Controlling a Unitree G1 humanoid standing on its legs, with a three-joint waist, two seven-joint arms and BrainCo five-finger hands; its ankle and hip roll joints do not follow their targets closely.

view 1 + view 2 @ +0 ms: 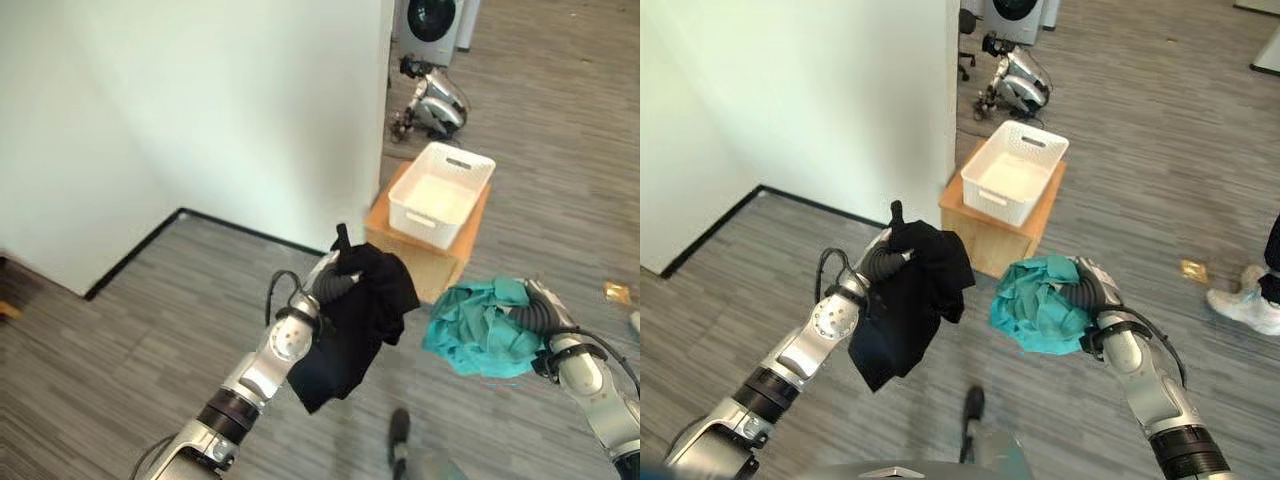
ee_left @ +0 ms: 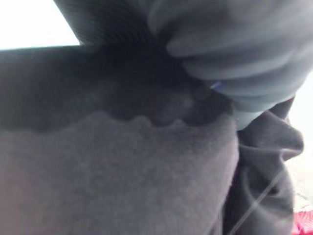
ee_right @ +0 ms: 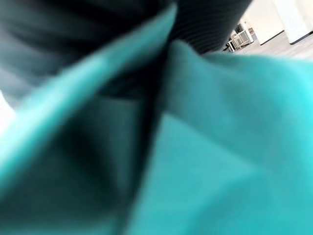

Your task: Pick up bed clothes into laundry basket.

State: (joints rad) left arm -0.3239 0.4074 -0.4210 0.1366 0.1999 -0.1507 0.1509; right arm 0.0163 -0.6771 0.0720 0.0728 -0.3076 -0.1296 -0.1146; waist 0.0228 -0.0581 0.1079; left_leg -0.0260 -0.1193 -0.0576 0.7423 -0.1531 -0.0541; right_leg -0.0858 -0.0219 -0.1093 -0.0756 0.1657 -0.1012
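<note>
A black garment [image 1: 355, 330] hangs in the air from my left hand [image 1: 335, 282]. In the left wrist view the fingers [image 2: 234, 54] are curled into the dark cloth [image 2: 146, 171]. To its right, my right hand [image 1: 1088, 290] holds a bunched teal garment [image 1: 1040, 305] clear of the floor, and the teal cloth [image 3: 220, 147] covers its fingers. Ahead of both hands, a white laundry basket [image 1: 415, 222] stands on a low wooden box [image 1: 430, 265]. Nothing lies inside the basket.
A white wall [image 1: 200, 120] rises at the left, its corner close to the box. Another robot [image 1: 432, 100] sits on the floor beyond the basket, near a washing machine [image 1: 432, 18]. A person's white shoe [image 1: 1240, 305] and a small gold wrapper [image 1: 617, 292] lie at the right.
</note>
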